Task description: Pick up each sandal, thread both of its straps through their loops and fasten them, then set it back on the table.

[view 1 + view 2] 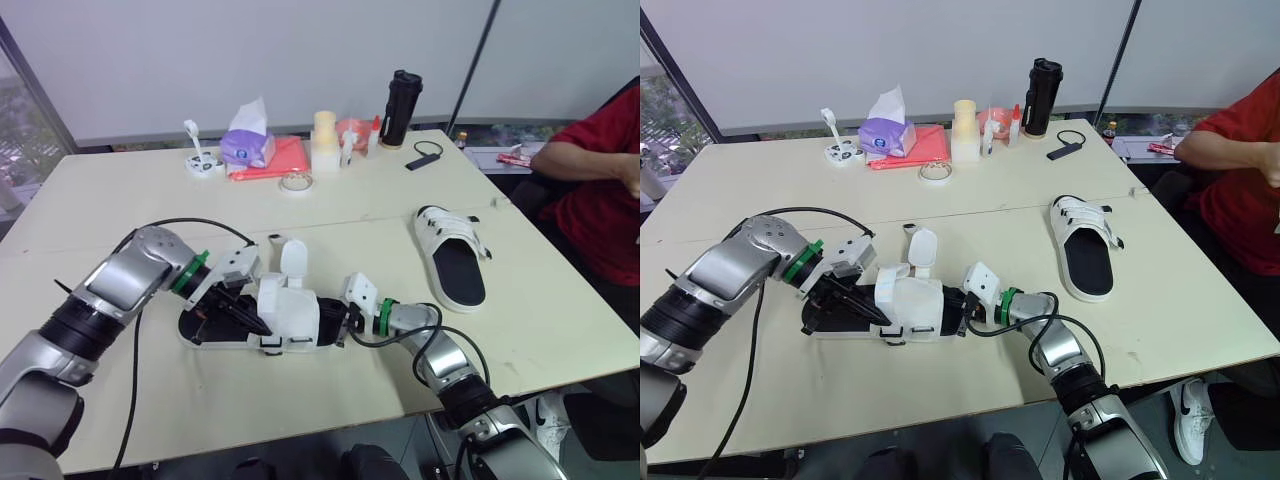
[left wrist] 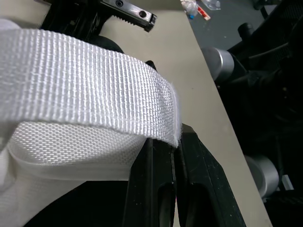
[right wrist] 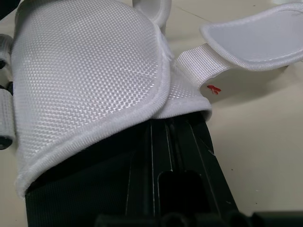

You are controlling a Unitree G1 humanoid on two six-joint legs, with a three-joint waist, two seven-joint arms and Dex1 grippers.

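Table (image 1: 330, 215): pale top carrying everything listed below.
Person (image 1: 600, 190): in a red top, seated beyond the table's 2 o'clock corner.
Near sandal (image 1: 290, 315): white upper on a black sole, lying on the table at 6 o'clock between the two grippers. One strap flap (image 1: 293, 258) stands up loose.
Far sandal (image 1: 452, 258): flat on the table, at 2 o'clock from the near sandal and well apart from it. Its straps lie across the upper.
Red cloth (image 1: 280, 160): spread near the 12 o'clock edge, among small clutter.
Black bottle (image 1: 398, 108): upright, at 3 o'clock from the red cloth.
Left gripper (image 2: 176, 142): at the near sandal's 9 o'clock end, fingers pressed together on the edge of a webbing strap.
Right gripper (image 1: 335, 322): at the near sandal's 3 o'clock end, tucked under the white mesh upper. Whether it grips cannot be told.
Webbing strap (image 2: 90, 80): white woven band arching over the left gripper.
Tape roll (image 1: 295, 182): flat, at 6 o'clock of the red cloth.
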